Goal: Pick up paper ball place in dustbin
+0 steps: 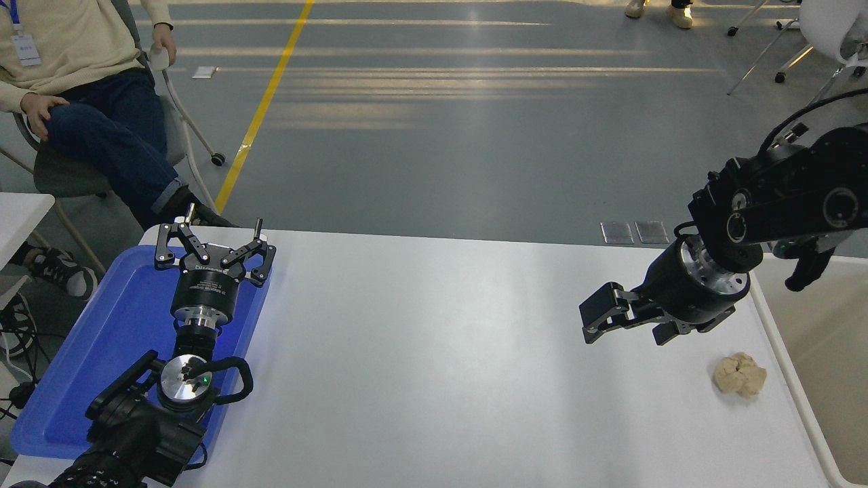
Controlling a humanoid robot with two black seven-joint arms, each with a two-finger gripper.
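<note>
The paper ball (pixel 740 375), a lumpy beige wad, lies on the white table (pixel 434 352) near its right edge. My right gripper (pixel 594 320) hangs above the table, up and to the left of the ball and about a gripper's length from it. It points down and is open, with nothing between its fingers. The dustbin (pixel 786 379) stands just right of the table, with a cream rim and a beige inside, partly cut off by the picture's edge. My left gripper (pixel 211 232) is parked open over the blue tray.
A flat blue tray (pixel 81 366) lies on the table's left end under the left arm. A seated person (pixel 74 74) is at the far left beyond the table. A small white table corner (pixel 20 210) sits at the left edge.
</note>
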